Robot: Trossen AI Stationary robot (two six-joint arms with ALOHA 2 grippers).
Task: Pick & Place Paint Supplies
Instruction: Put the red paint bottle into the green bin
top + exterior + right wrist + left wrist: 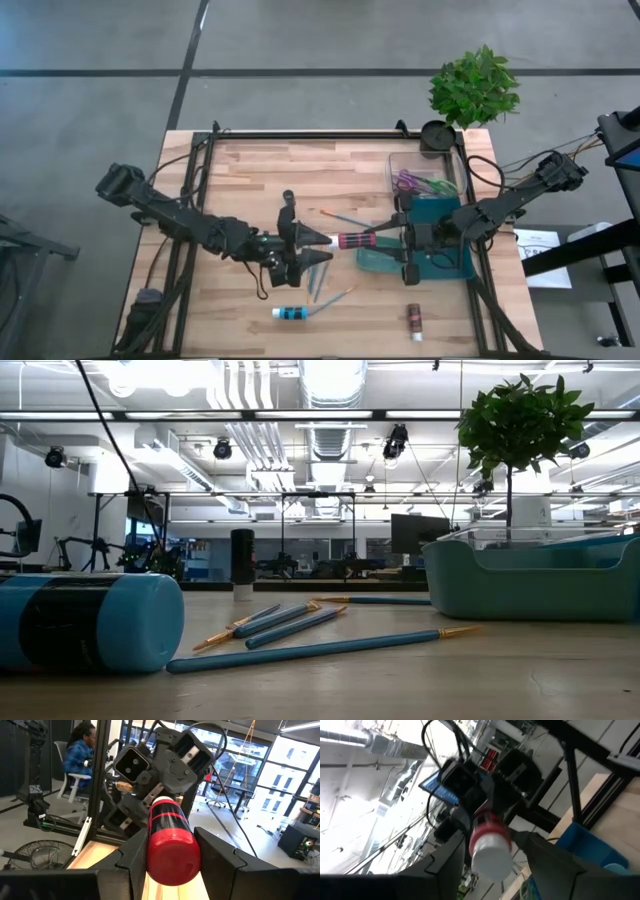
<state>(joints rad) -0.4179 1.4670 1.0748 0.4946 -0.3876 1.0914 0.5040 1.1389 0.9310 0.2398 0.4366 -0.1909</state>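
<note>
At frame centre, the red tube (352, 239) lies lengthwise between my grippers: my right gripper (384, 238) clamps its red end, my left gripper (318, 240) is open around its white cap.

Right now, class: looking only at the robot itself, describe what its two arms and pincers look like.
Both arms are dark, nearly black, built of jointed segments with blocky housings. Black cables loop along the left arm and the right arm. The left pincer and right pincer each end in two dark, flat, wedge-like fingers. A boxy dark camera block sits at each wrist.
</note>
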